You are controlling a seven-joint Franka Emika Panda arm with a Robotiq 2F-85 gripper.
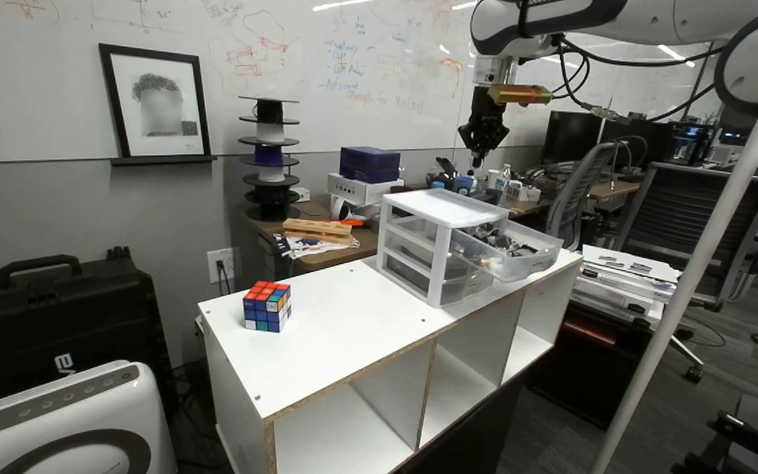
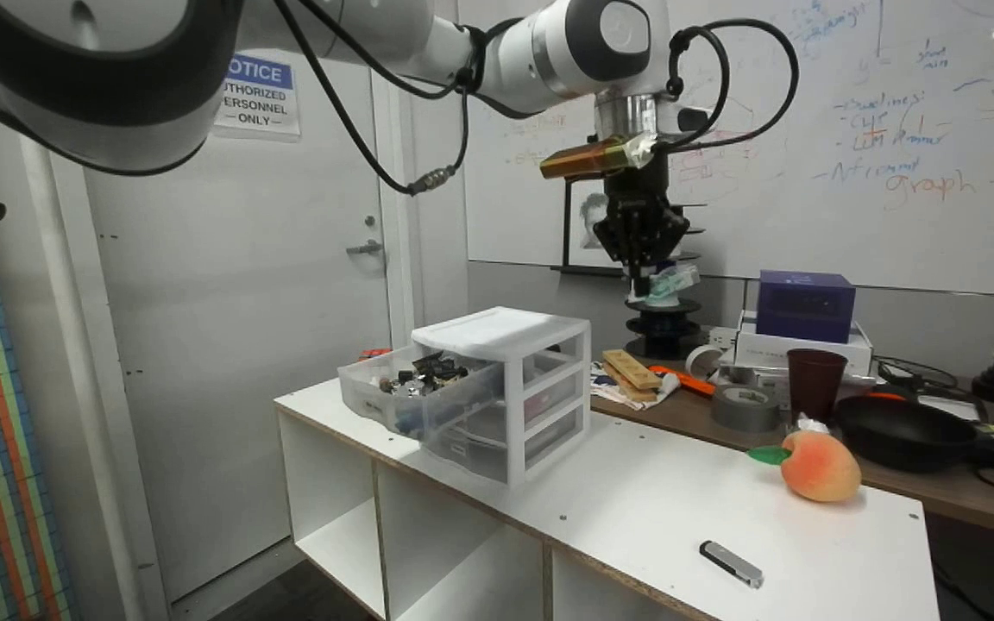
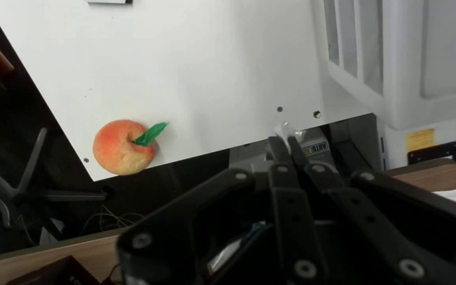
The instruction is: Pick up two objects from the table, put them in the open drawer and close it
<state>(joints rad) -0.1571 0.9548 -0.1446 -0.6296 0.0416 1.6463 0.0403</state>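
Observation:
The white table bears a small drawer unit. Its top clear drawer is pulled out and holds dark small items. A peach and a silver-black stick lie on the table; the stick's edge also shows in the wrist view. A Rubik's cube shows only in an exterior view, without the peach. My gripper is high above the table, fingers shut on a clear-and-teal plastic packet, which the fingers partly hide.
A wooden desk behind the table holds a tape roll, a dark red cup, a black pan and a purple box. A stack of spools stands there. A white pole rises beside the table.

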